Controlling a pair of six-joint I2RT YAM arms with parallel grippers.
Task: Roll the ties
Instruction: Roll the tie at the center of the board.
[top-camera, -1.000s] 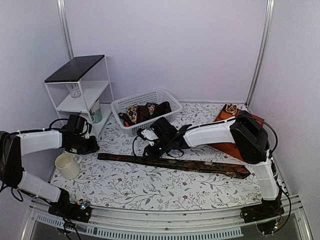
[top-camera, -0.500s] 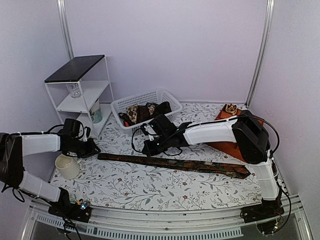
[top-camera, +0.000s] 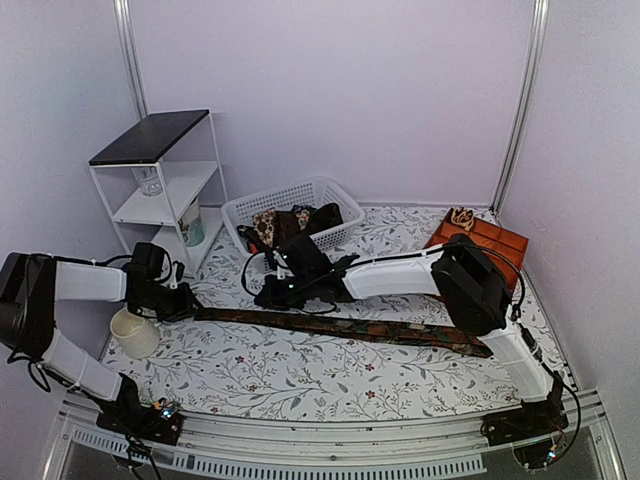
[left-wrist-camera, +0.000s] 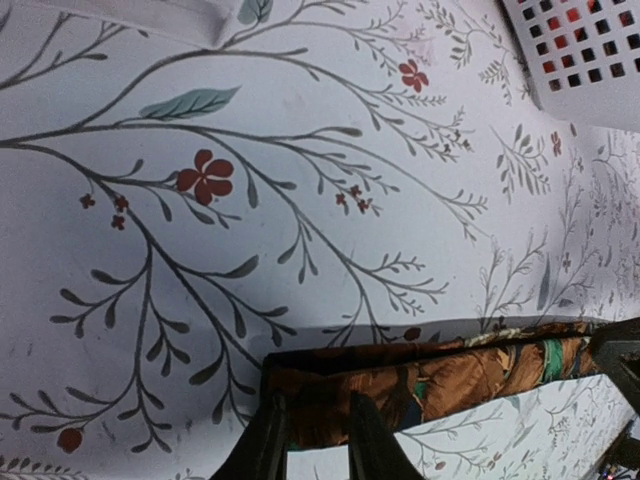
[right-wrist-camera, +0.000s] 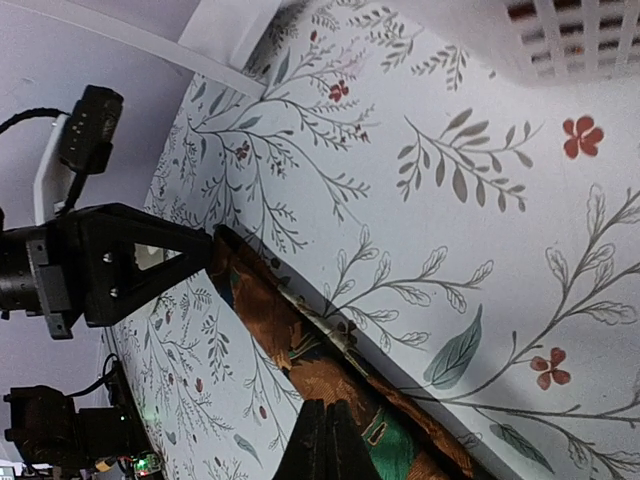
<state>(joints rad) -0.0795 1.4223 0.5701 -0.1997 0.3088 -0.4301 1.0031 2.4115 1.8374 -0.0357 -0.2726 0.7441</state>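
**Tie flat on the surface, both arms at its left end**

The brown-and-green tie (top-camera: 350, 327) lies full length across the floral surface (top-camera: 300, 375), in front of the white basket (top-camera: 243, 207). The left gripper (left-wrist-camera: 315, 420) straddles the tip with narrow jaws; pinching or not, I cannot tell. Just beside it, the right gripper (right-wrist-camera: 325, 440) points onto the cloth, jaws pressed together. For a tight roll, I'd turn that tip over squarely and keep the edges aligned.

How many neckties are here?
3 at least: a flat tie on the table, a spotted tie and a dark tie heaped in the white basket; more may hide there.
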